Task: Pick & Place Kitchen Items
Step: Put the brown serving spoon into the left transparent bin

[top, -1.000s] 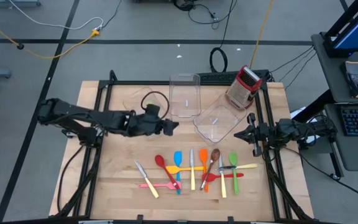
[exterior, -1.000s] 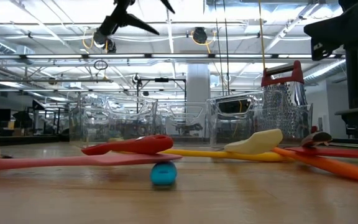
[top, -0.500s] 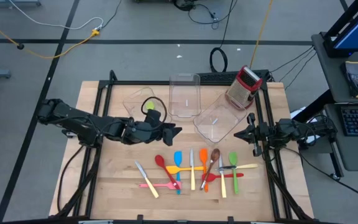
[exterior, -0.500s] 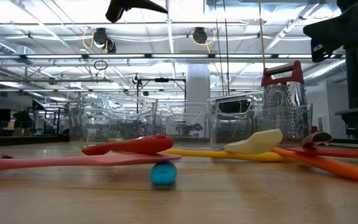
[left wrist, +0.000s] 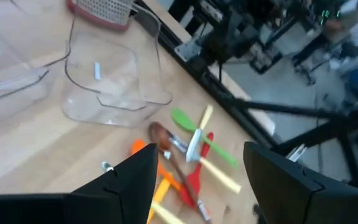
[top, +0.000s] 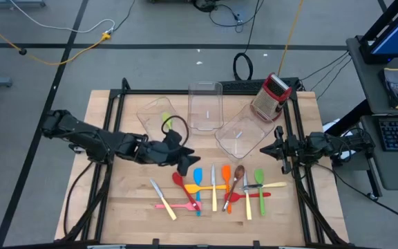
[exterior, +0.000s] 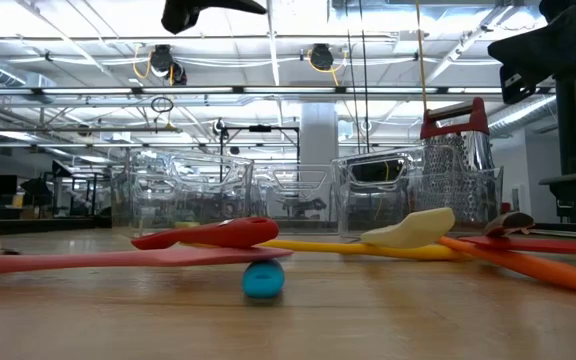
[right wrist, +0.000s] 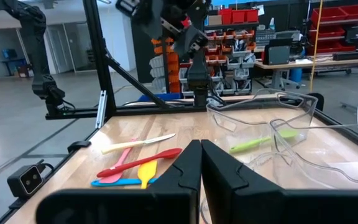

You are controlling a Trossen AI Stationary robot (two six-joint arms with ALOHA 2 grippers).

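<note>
**Meanwhile, left arm hangs over the utensil row, jaws empty**

Meanwhile, at the left of the tabletop (top: 126,207), the left gripper (top: 185,164) hangs above the near-left end of the spread of kitchen items (top: 213,188), its jaws parted and holding nothing. Just under it lies the red spoon (top: 179,181), with a blue spatula (top: 197,176) beside it. A little farther back, the left clear bin (top: 150,114) already holds one green utensil (top: 165,119); a second bin (top: 205,105) stands at centre and a third (top: 240,136) lies tilted to its right, near the box grater (top: 271,95).

Farther right, the remaining spoons, spatulas and cutlery lie fanned across the near centre of the tabletop, several crossing one another. At the far right edge the right gripper (top: 279,148) waits with jaws closed and empty.

By the look of it, a fresh pick is beginning. The next move would call for lowering the open jaws squarely astride one slim handle, clear of its overlapping neighbours, before closing.
</note>
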